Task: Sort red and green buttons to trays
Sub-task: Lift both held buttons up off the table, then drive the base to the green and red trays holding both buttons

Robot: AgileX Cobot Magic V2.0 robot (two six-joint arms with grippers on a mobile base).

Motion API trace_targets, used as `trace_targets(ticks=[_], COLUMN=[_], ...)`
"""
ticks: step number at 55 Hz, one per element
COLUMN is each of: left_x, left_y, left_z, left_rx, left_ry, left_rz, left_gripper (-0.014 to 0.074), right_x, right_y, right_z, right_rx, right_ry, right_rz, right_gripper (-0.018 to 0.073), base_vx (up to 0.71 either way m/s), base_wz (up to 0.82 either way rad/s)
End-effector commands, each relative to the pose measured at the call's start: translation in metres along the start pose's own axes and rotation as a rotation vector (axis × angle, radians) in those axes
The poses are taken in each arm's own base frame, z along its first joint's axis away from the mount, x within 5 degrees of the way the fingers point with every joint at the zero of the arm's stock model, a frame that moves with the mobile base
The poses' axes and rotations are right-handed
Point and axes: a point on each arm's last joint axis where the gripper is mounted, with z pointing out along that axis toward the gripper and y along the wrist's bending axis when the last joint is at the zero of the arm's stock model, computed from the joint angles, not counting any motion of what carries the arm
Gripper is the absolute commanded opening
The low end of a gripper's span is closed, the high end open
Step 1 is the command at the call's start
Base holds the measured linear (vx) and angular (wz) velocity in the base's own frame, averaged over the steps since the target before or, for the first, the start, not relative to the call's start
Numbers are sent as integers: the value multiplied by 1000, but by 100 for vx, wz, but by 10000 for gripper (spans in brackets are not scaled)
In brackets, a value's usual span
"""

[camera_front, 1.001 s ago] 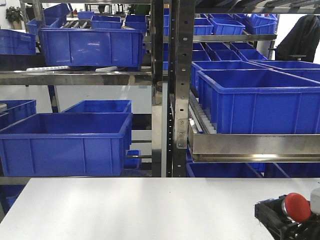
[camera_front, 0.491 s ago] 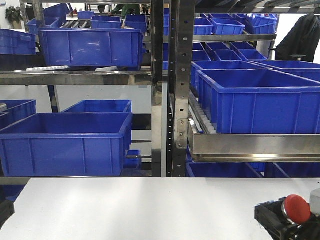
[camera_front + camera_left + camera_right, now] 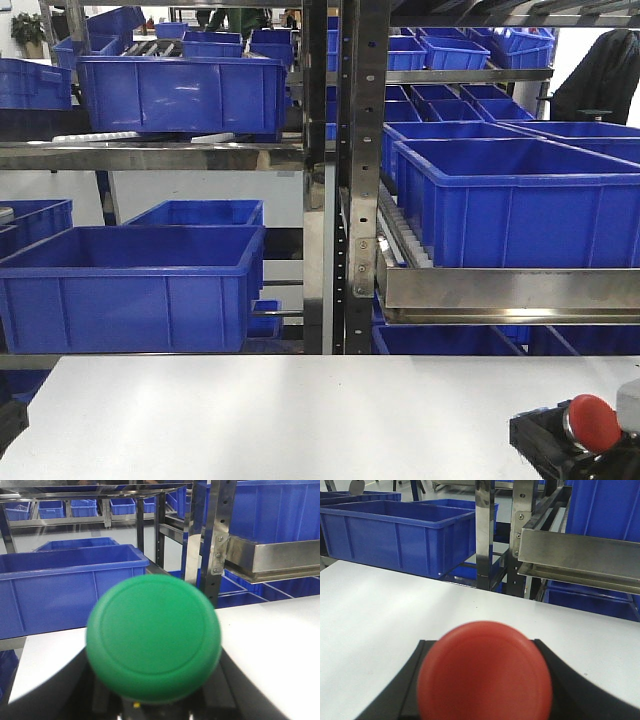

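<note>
The green button [image 3: 152, 635] fills the left wrist view, dome toward the camera. My left gripper [image 3: 154, 692] is shut on its black base, with a dark finger [image 3: 70, 685] on each side. In the right wrist view the red button [image 3: 485, 672] sits the same way in my right gripper [image 3: 485, 700], over the white table [image 3: 380, 610]. From the front, the red button [image 3: 592, 421] shows at the bottom right in the right gripper [image 3: 575, 448]. Only a dark corner of the left gripper [image 3: 8, 422] shows at the bottom left. The trays are out of view.
Behind the white table [image 3: 300, 420] stands a steel rack [image 3: 345, 180] loaded with deep blue crates: one low at the left [image 3: 130, 285], one at the right [image 3: 510, 205] on a metal shelf [image 3: 500, 290], and one above [image 3: 180, 90].
The right gripper with the red button has sunk slightly. A dark corner of the left gripper has come into the bottom left of the front view.
</note>
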Motion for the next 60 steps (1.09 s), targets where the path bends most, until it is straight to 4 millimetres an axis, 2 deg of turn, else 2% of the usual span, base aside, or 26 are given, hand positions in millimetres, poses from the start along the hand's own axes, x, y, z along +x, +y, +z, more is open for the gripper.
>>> trace_targets(ticks=[1, 60], left_x=[-20, -20], left_y=[-4, -4], left_z=[-2, -2], left_rx=[37, 37], left_ry=[-120, -120], left_rz=[-14, -14], left_gripper=[-3, -3], right_x=[-22, -22], right_y=[1, 1], right_z=[-5, -5], right_rx=[-7, -7], right_ry=[-133, -133], right_rz=[0, 0], right_gripper=[-9, -9], base_vx=[0, -4], base_wz=[0, 1])
